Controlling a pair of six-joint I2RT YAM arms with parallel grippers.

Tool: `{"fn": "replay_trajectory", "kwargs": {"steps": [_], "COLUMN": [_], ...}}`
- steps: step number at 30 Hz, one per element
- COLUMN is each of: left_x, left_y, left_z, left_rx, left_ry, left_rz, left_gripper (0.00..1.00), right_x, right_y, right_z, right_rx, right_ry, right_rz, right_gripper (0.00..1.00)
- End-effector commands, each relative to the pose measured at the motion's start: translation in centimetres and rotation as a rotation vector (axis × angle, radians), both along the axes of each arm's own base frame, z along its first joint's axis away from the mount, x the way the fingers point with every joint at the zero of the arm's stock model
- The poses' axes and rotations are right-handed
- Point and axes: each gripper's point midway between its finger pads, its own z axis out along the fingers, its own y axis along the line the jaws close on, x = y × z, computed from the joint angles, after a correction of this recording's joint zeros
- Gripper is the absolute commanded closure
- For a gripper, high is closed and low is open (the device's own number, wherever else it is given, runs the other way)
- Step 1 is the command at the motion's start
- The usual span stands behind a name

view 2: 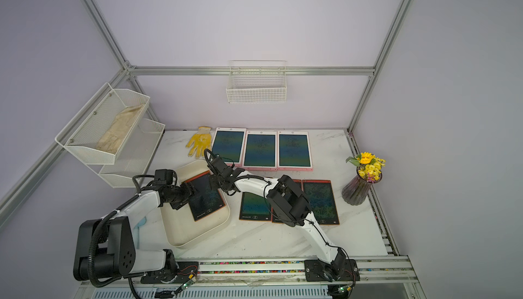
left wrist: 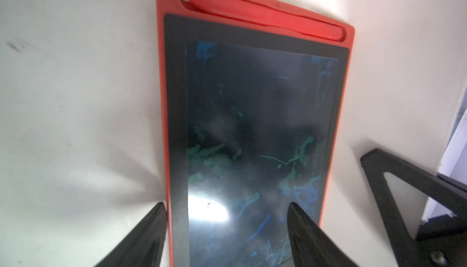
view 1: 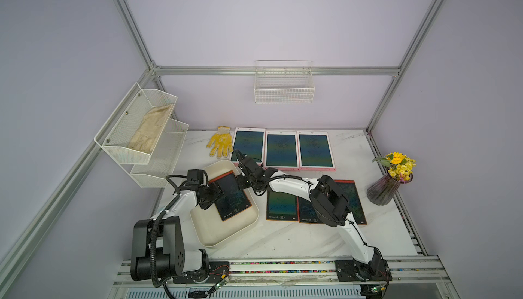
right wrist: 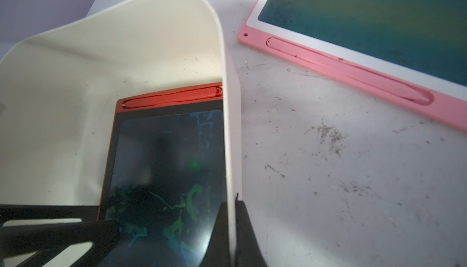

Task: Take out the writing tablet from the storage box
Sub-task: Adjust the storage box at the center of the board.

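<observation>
Marble tabletop (view 1: pixel 297 241) carries the storage box (view 1: pixel 208 228), with the writing tablet (view 1: pixel 233 198) lying flat inside. Our left gripper (left wrist: pixel 225 205) straddles its long edge, jaws apart; our right gripper (right wrist: pixel 231 205) pinches the box wall. We judge this the grasping step: next, close and lift.

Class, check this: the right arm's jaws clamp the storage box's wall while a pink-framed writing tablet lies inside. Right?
No: the writing tablet inside the storage box is red-framed, not pink, as the right wrist view shows. The rest holds.
</observation>
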Motion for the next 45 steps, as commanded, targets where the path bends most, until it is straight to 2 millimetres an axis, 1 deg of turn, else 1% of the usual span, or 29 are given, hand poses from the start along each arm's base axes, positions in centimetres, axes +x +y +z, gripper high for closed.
{"fn": "replay_trajectory", "kwargs": {"steps": [1,4,10,12,14,18,22,29,31,36,41,42,45], "left_x": [1.5,1.3,1.4,1.5,1.6,1.8,1.9,1.8,1.8,1.9,1.9,2.0,2.2], "left_y": [-2.6,-2.4,-2.2,-2.2,-2.5,-2.7,-2.8,-2.9,-2.9,-2.9,-3.0,-3.1,-3.0], "left_z": [2.8,2.9,3.4,3.5,3.6,3.8,4.1,4.8,4.9,5.0,4.6,4.7,5.3], "left_rx": [-0.110,-0.116,-0.141,-0.149,-0.162,-0.179,-0.184,-0.189,-0.187,-0.193,-0.198,-0.204,-0.202], "left_ry": [-0.179,-0.192,-0.214,-0.218,-0.224,-0.236,-0.250,-0.275,-0.280,-0.274,-0.263,-0.265,-0.290], "left_rz": [-0.115,-0.107,-0.096,-0.101,-0.109,-0.116,-0.122,-0.122,-0.124,-0.120,-0.122,-0.125,-0.125], "left_gripper": [0.30,0.31,0.38,0.42,0.48,0.53,0.55,0.56,0.58,0.61,0.62,0.64,0.64], "right_x": [-1.8,-1.9,-2.0,-2.0,-2.0,-2.1,-2.2,-2.2,-2.2,-2.4,-2.5,-2.5,-2.5], "right_y": [4.3,4.4,4.5,4.4,4.3,4.4,4.6,4.8,4.8,4.9,5.0,5.1,5.1], "right_z": [3.6,3.7,4.0,4.1,4.3,4.3,4.4,4.7,4.8,4.8,5.1,5.0,5.0], "right_rx": [0.182,0.188,0.200,0.205,0.209,0.214,0.221,0.233,0.236,0.242,0.256,0.258,0.263], "right_ry": [0.011,0.014,0.018,0.032,0.034,0.036,0.039,0.038,0.038,0.041,0.044,0.049,0.053], "right_rz": [0.097,0.097,0.103,0.088,0.083,0.088,0.099,0.110,0.112,0.119,0.129,0.132,0.136], "right_gripper": [1.00,1.00,1.00,1.00,1.00,1.00,1.00,1.00,1.00,1.00,1.00,1.00,1.00]}}
